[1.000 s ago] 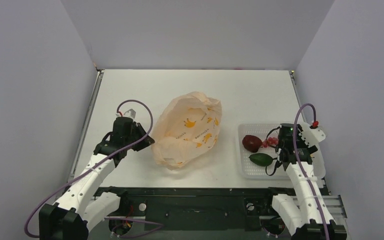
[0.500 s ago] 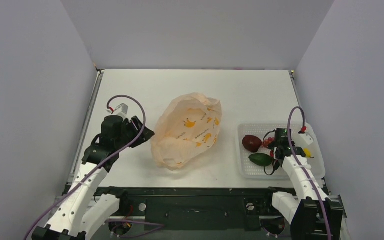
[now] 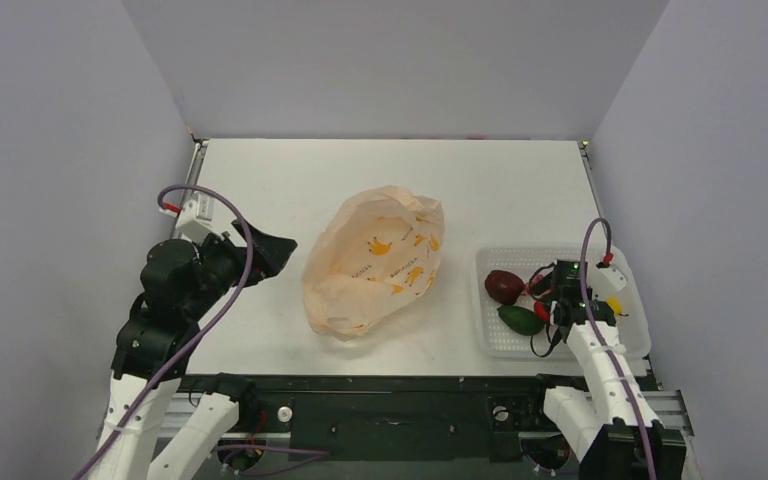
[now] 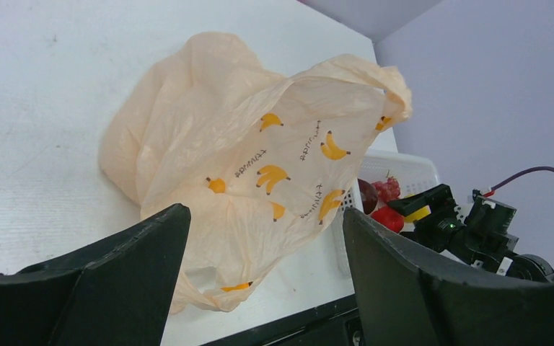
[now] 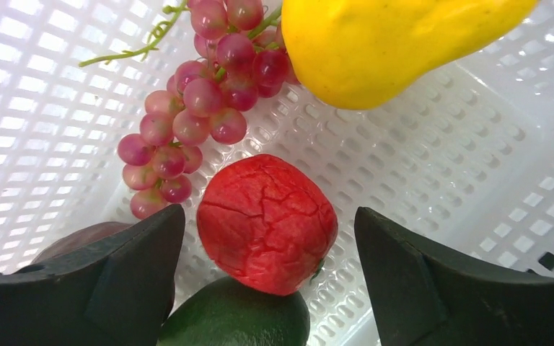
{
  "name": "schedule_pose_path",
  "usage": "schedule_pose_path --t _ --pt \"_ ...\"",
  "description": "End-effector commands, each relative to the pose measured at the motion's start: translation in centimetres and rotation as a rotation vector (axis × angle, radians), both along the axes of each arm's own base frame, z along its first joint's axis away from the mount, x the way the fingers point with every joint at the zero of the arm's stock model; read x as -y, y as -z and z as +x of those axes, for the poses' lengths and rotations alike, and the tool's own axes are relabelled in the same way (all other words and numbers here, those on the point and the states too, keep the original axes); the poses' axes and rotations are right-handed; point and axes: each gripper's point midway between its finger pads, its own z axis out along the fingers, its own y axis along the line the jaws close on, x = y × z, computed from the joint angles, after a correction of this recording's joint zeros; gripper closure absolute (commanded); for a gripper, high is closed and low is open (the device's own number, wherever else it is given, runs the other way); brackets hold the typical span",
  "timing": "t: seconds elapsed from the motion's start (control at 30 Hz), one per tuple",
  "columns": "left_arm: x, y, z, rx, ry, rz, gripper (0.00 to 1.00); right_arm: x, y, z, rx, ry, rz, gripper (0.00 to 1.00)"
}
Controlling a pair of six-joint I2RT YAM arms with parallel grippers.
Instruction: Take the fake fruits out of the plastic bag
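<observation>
Top: banana-print plastic bag point(image 3: 375, 262) on tabletop point(image 3: 290, 180); fake fruits point(image 3: 505, 287) lie in white tray point(image 3: 505, 345) right of bag. Left wrist: left hand point(image 4: 263, 213) wide open, empty, facing bag. Right wrist: right hand point(image 5: 267, 216) agape, empty, straddling red ball point(image 5: 263, 234); advise a straight-up lift to avoid nudging it.

tray point(image 3: 503, 344): white perf. plastic, rt side | tbl point(image 3: 390, 175): white

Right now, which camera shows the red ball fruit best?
The right wrist view: the red ball fills the centre, cracked skin clear, lying in the white tray beside the green avocado. The top view shows only a red speck beside the right arm; the left wrist view, a small red patch past the bag.
</observation>
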Motion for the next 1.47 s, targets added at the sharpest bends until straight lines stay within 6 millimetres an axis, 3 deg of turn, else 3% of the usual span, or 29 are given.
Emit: schedule_pose_path --t 0.0,0.17,0.23,0.37,0.47,0.6,0.83,1.0,1.1,1.23,1.43 --pt "-0.8 -3.6 -1.1 0.089 -0.012 0.016 0.23 0.8 -3.7 -0.1 0.073 0.008 -0.053 0.16" --pt "-1.4 -6.2 -2.1 0.152 -0.026 0.015 0.21 0.7 -7.9 -0.3 0.177 0.002 -0.094 0.15" --pt "-1.7 -7.3 -2.4 0.18 -0.032 0.012 0.21 0.0 -10.6 0.4 0.241 -0.041 -0.104 0.15" --pt "-2.3 -9.8 -3.4 0.249 -0.052 0.008 0.21 -3.5 -17.4 2.5 0.377 -0.224 -0.093 0.15" --pt "-3.1 -11.5 -4.2 0.299 -0.081 0.016 0.2 -4.9 -20.8 3.2 0.429 -0.297 -0.101 0.15" --pt "-4.8 -14.0 -5.7 0.382 -0.144 0.026 0.18 -6.4 -26.8 3.6 0.62 -0.39 -0.105 0.14" --pt "-8.2 -18.1 -9.2 0.542 -0.282 0.021 0.15 -5.4 -34.5 1.3 0.809 -0.415 -0.213 0.14" --pt "-9.6 -20.4 -11.4 0.638 -0.333 -0.009 0.14 -4.5 -39.4 -2.6 1.014 -0.423 -0.287 0.15" --pt "-9.9 -20.9 -12.0 0.662 -0.344 -0.019 0.14 -3.6 -41.3 -5.3 1.125 -0.39 -0.317 0.14" --pt "-10.1 -20.8 -12.0 0.663 -0.358 -0.021 0.13 -2.1 -42.4 -7.2 1.18 -0.306 -0.334 0.14" --pt "-9.5 -19.9 -10.8 0.622 -0.343 -0.023 0.12 -0.8 -41.4 -7.1 1.055 -0.245 -0.336 0.14"
